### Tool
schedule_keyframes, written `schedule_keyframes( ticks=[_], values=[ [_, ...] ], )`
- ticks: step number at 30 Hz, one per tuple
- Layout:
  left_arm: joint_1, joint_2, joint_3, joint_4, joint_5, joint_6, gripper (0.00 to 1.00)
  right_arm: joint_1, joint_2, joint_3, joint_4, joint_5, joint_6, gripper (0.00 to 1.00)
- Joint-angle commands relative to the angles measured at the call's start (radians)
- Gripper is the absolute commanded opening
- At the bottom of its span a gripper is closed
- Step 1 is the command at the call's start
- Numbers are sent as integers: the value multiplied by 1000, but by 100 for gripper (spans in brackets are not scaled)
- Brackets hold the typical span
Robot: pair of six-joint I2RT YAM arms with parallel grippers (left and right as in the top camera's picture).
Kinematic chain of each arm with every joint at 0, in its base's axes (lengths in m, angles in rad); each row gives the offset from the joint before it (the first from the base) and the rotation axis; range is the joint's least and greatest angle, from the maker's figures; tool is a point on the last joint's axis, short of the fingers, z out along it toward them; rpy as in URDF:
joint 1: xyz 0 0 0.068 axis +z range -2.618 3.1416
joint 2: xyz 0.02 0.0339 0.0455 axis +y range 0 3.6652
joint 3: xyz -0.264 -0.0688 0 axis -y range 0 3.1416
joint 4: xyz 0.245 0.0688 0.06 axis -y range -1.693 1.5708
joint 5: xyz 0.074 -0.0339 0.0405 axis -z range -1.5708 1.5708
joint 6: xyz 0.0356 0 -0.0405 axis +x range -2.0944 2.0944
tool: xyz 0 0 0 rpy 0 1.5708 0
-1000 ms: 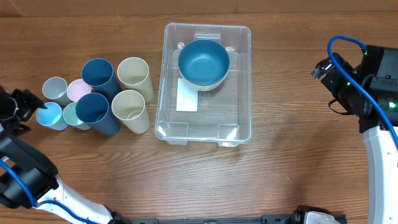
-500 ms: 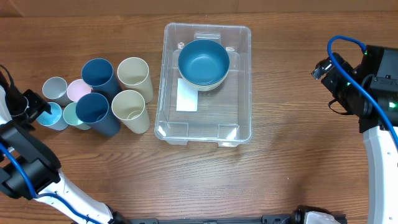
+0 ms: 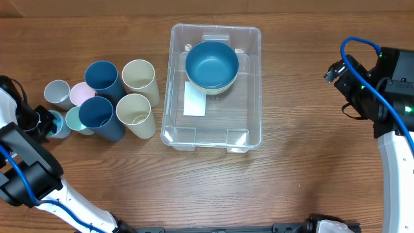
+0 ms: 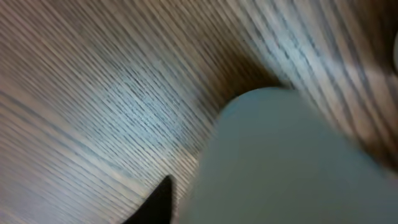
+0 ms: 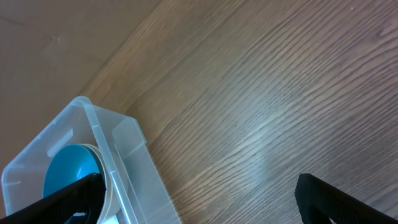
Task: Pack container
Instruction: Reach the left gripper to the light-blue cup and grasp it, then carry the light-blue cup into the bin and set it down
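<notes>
The container [image 3: 213,133] is a clear rectangular bin in the middle of the table. A blue bowl [image 3: 211,63] sits nested on a paler bowl at its far end. Left of the bin stands a cluster of cups. At the cluster's left edge my left gripper [image 3: 44,122] is shut on a small light blue cup [image 3: 60,126]. That cup [image 4: 292,162] fills the lower right of the left wrist view, with one dark fingertip [image 4: 155,205] against its side. My right gripper [image 5: 202,208] is open over bare wood to the right of the container [image 5: 118,162].
The cluster holds two dark blue cups [image 3: 102,76], two cream cups [image 3: 138,74], a grey cup [image 3: 57,92], a pink cup [image 3: 81,94] and a mint cup [image 3: 76,120], all standing close together. The right arm [image 3: 372,90] stands at the table's right edge.
My left gripper has slid right onto the light blue cup and its jaws have closed in on it. The right arm has not moved.
</notes>
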Motion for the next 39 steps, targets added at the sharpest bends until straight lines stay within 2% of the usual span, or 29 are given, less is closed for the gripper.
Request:
schedule_keyframes(
  ticks=[1,5,9,13,17,19,22,25,28,31,35,39],
  values=[
    [-3,6,-3,-10,-25,-29,4,-2,-2,12,5,-2,5,100],
    [-2,-5,-3,-78,-172,-174,4,-2,-2,12,5,-1,5,100],
    [-2,-88,-3,-90,-161,-212,4,-2,-2,12,5,-2,5,100],
    [-2,-291,23,-85,-87,-214,4,-2,-2,12,5,-1,5,100],
    [-28,-525,96,-87,109,-168,4,-2,-2,12,5,-1,5,100],
    [-74,-628,129,-86,154,-145,4,-2,-2,12,5,-2,5,100],
    [-232,-761,180,-74,214,-49,4,-2,-2,12,5,-1,5,100],
    [-483,-824,211,-40,199,47,4,-2,-2,12,5,-1,5,100],
    [-730,-813,211,-18,104,90,4,-2,-2,12,5,-2,5,100],
    [-910,-722,211,5,77,133,4,-2,-2,12,5,-2,5,100],
    [-1043,-528,211,34,93,190,4,-2,-2,12,5,-1,5,100],
    [-1139,-316,211,106,96,192,4,-2,-2,12,5,-1,5,100]
  ],
)
